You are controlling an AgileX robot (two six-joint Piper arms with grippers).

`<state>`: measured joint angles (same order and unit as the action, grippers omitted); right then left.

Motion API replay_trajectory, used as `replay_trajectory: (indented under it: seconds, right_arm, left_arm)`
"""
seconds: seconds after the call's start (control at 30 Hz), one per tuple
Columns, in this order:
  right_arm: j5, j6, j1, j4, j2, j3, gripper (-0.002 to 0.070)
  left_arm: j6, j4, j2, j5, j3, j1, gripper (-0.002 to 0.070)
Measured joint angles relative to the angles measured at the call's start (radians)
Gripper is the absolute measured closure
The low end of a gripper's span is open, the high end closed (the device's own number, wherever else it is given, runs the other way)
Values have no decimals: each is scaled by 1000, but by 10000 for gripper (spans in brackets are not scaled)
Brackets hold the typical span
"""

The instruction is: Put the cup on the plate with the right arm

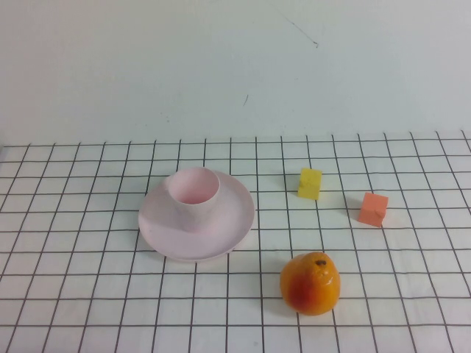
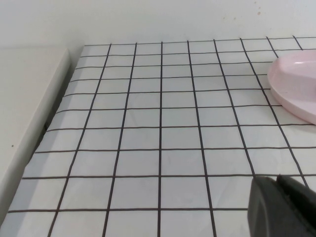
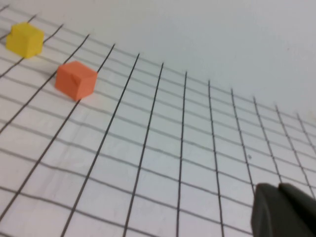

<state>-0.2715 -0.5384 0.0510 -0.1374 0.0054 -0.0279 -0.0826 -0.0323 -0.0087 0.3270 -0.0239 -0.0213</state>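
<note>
Two grippers out of the high view; cup (image 1: 192, 197) stands upright on plate (image 1: 197, 217), task looks done.

Left to right: left gripper (image 2: 282, 207) hovers low over bare grid cloth, plate rim near it; its fingers are closed. Plate and cup left of centre. Yellow cube (image 1: 310, 183), orange fruit (image 1: 310, 284) and orange cube (image 1: 374, 209) to the right. Right gripper (image 3: 285, 211) fully closed, holding nothing, well apart from the cubes. Risk, as judged: little left; a careless arm sweep could clip the plate rim or roll the fruit. Only the high view shows cup and fruit; only the wrist views show the grippers.
</note>
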Motion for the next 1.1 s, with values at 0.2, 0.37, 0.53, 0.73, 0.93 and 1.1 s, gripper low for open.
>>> replay_trajectory:
  seconds: [0.2, 0.37, 0.53, 0.73, 0.93, 1.1]
  right_arm:
    - [-51, -8, 1, -2, -17, -1, 678]
    - [-59, -8, 1, -2, -17, -1, 678]
    - [-65, -8, 1, -5, -17, -1, 678]
    - [-66, -10, 1, -6, -17, -1, 678]
    - [-66, -10, 1, -6, -18, -1, 678]
    - [-66, -10, 1, -7, -18, -1, 678]
  left_arm:
    - [0, 0, 0, 0, 0, 0, 678]
    - [0, 0, 0, 0, 0, 0, 678]
    - [0, 0, 0, 0, 0, 0, 678]
    - [0, 0, 0, 0, 0, 0, 678]
    - [0, 0, 0, 0, 0, 0, 678]
    - [0, 0, 0, 0, 0, 0, 678]
